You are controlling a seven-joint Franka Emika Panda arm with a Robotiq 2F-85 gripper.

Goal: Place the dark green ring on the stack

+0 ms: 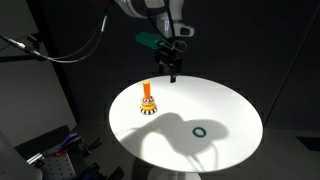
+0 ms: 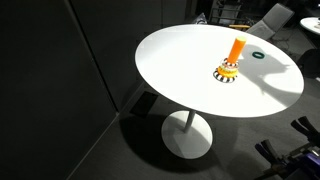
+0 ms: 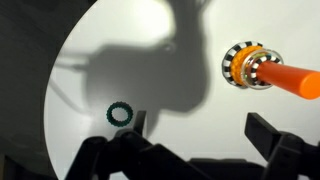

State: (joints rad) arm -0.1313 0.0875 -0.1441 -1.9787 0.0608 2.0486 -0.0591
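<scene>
One dark green ring (image 1: 198,130) lies flat on the round white worktop (image 1: 235,105), well apart from the stack (image 1: 148,100) and at about four o'clock from it in an exterior view. The stack's orange peg stands upright on a black-and-white striped base. The gripper (image 1: 172,72) hangs above the worktop, jaws spread wide and empty. In the wrist view the ring sits at about eight o'clock from the stack.

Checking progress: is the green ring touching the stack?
Apart. In an exterior view, bare table lies between the green ring and the stack.
</scene>
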